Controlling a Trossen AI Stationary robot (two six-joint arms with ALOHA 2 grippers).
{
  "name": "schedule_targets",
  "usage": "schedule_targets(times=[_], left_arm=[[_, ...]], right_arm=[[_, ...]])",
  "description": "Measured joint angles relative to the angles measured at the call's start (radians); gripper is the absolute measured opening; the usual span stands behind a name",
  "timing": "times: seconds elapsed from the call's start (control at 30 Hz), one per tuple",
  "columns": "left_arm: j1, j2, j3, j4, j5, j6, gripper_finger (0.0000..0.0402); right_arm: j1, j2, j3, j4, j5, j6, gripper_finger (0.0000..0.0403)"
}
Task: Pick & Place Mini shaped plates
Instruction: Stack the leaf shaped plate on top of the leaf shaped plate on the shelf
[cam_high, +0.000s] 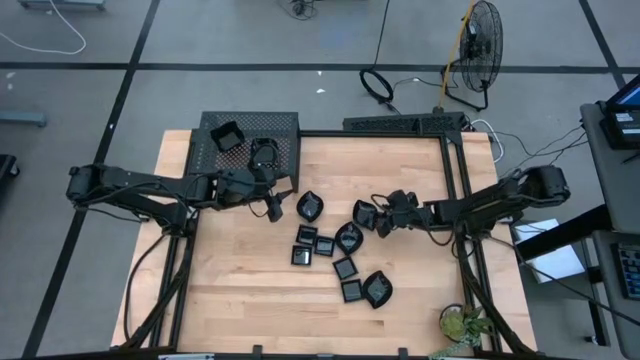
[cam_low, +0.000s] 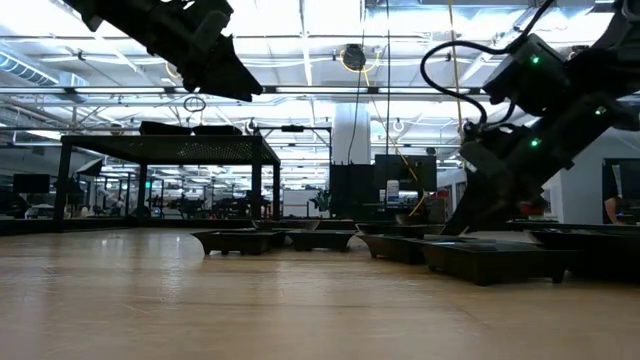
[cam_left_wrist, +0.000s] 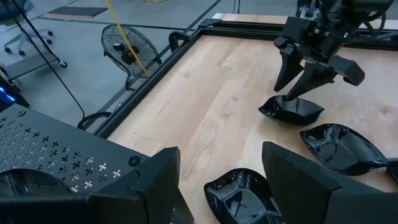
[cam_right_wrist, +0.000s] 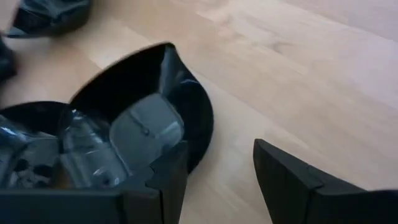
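Observation:
Several small glossy black dishes (cam_high: 324, 245) lie scattered on the wooden table's middle. My right gripper (cam_high: 378, 220) stands open and tilted down at the back right dish (cam_high: 363, 214), which rests on the table; one finger (cam_right_wrist: 165, 180) is over the dish's (cam_right_wrist: 143, 112) inside near its rim, the other (cam_right_wrist: 292, 180) over bare wood. From the left wrist view that gripper (cam_left_wrist: 295, 87) straddles the dish's rim (cam_left_wrist: 292, 111). My left gripper (cam_left_wrist: 217, 155) hovers open near the rack's corner, above a leaf-like dish (cam_left_wrist: 239, 199), holding nothing. My right gripper comes at the dish's rim (cam_right_wrist: 202, 124) slanting down from the table's right, one finger inside the rim and one outside. I cannot tell whether either finger touches the dish. The dish sits flat on the table.
A black mesh rack (cam_high: 250, 128) stands at the far left with two dishes (cam_high: 227, 137) on top. Black frame rails (cam_high: 455, 170) edge the table. A small plant (cam_high: 462, 322) sits at the near right corner. Bare wood lies along the near edge.

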Motion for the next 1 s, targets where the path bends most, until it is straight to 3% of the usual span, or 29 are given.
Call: schedule_targets(times=[0.13, 0.43, 1.0], left_arm=[[0.000, 0.000, 0.000, 0.000, 0.000, 0.000, 0.0232], [0.000, 0.000, 0.000, 0.000, 0.000, 0.000, 0.0232], [0.000, 0.000, 0.000, 0.000, 0.000, 0.003, 0.0232]], right_arm=[[0.000, 0.035, 0.000, 0.097, -0.010, -0.038, 0.0169], [-0.002, 0.035, 0.000, 0.107, -0.027, -0.051, 0.0158], [-0.003, 0.035, 0.000, 0.103, -0.079, -0.088, 0.0026]])
